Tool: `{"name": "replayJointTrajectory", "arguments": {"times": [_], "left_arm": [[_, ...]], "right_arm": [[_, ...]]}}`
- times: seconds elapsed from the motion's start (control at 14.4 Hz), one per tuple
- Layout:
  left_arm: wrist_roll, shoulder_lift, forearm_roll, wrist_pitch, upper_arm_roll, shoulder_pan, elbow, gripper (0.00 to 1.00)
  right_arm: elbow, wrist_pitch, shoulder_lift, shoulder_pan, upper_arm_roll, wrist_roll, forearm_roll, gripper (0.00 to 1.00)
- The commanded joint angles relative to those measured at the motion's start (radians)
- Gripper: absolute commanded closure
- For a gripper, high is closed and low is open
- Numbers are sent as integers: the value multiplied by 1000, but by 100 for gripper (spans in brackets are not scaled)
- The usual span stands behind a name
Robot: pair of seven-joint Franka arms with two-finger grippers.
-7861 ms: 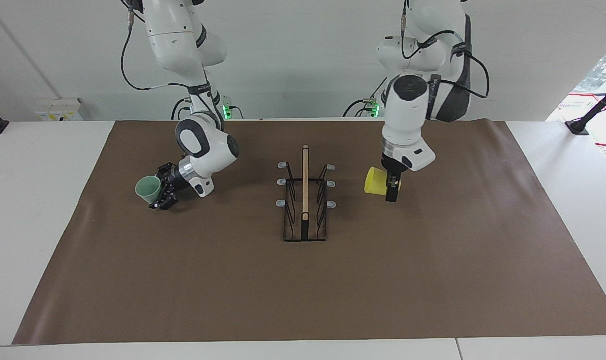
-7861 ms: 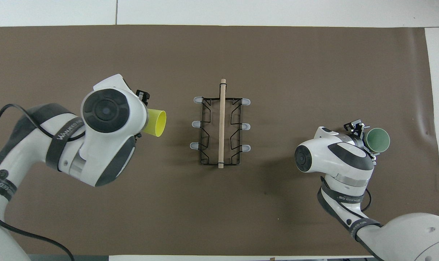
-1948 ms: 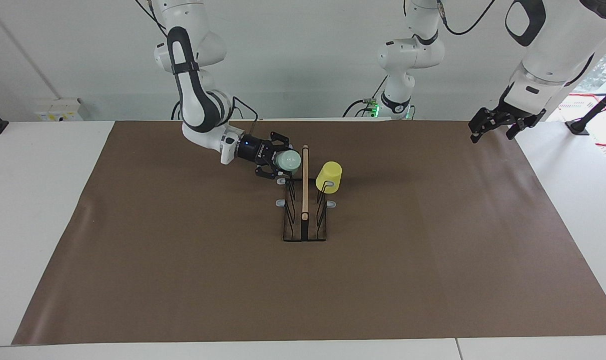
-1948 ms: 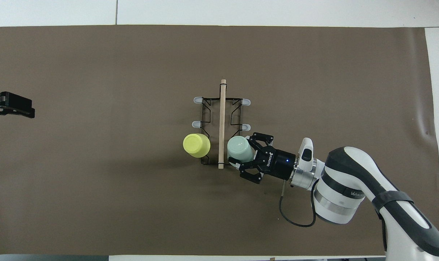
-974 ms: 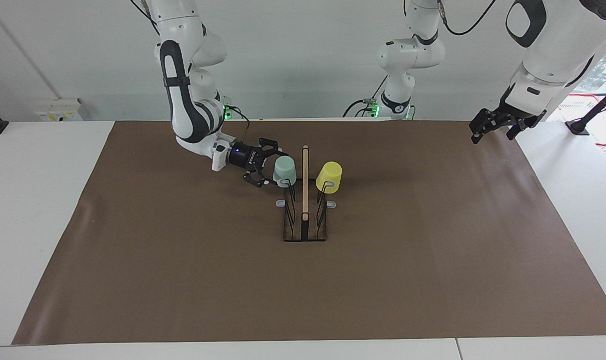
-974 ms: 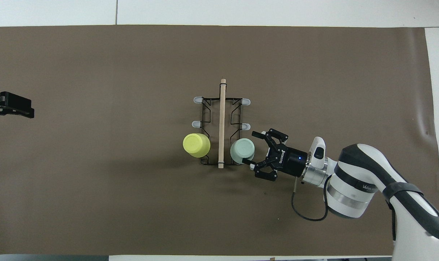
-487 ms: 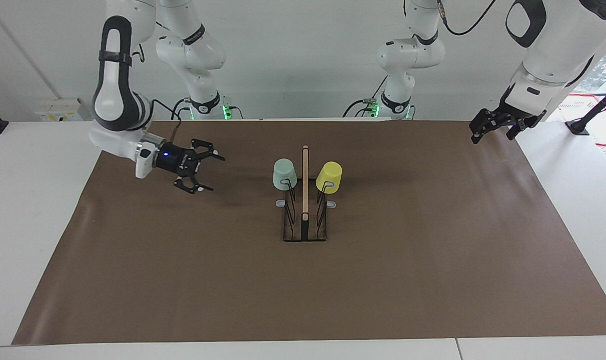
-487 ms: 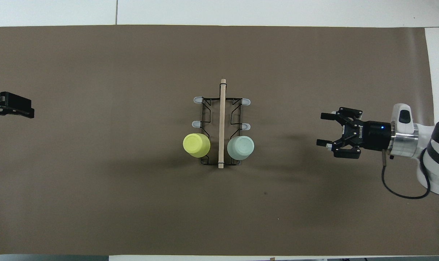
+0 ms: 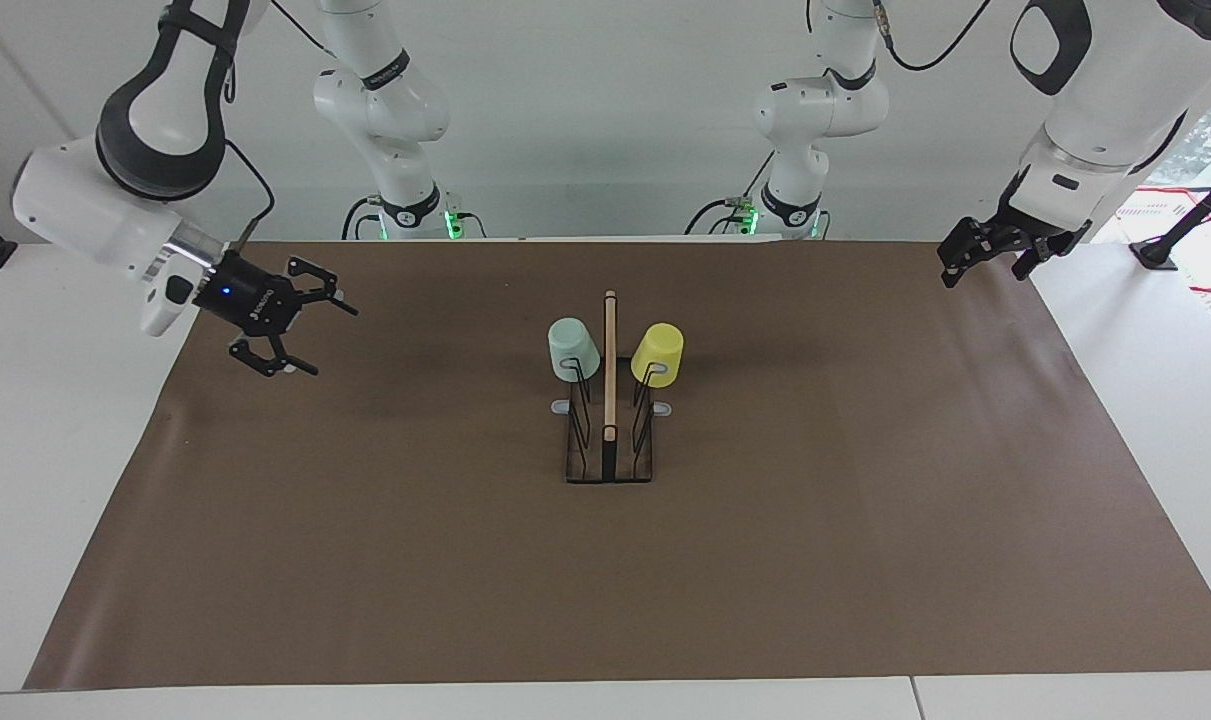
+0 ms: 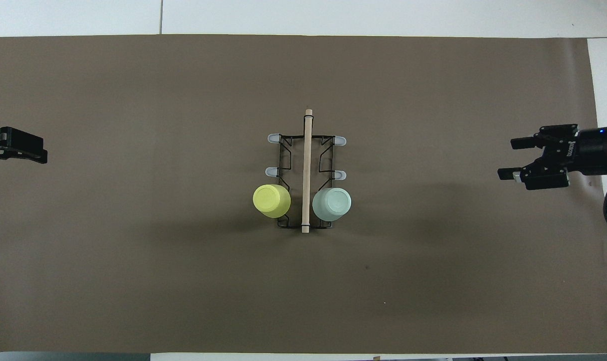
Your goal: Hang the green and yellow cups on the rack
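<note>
Brown mat point(image 9: 865, 520) covers white table point(image 9: 45, 420); pale wall point(image 9: 605, 110).

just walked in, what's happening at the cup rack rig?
Both cups sit upside down on the rack, on its prongs nearest the robots: the green cup and the yellow cup. Neither gripper holds anything. The right gripper is open over the mat; the left gripper is open at the mat's edge.

Brown mat point(image 9: 765, 560) over white table point(image 9: 55, 420) — pale wall box point(image 9: 120, 220) near its edge
</note>
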Motion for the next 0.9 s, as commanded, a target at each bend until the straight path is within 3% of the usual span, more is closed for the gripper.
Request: {"name": "replayJointTrajectory", "arguments": {"times": [0.0,0.21,0.35,0.49,0.63,0.83], "left_arm": [[-9,-27,4,8,-2,6,-31,0],[-9,-27,4,8,-2,6,-31,0],[-9,-28,2,10,-2,6,-31,0],[-9,-27,2,8,-2,6,-31,0],[-9,-28,2,8,-2,6,-31,0],[-9,-27,2,8,-2,6,-31,0]], "right_arm": [[123,-61,31,42,9,315,-165,0],[303,-203,26,160,13,634,-478,0],[411,-340,51,178,13,759,-523,0],[425,-351,65,215,-15,820,-546,0],[412,-353,30,263,-20,955,-675,0],[355,-343,0,258,-32,971,-694,0]]}}
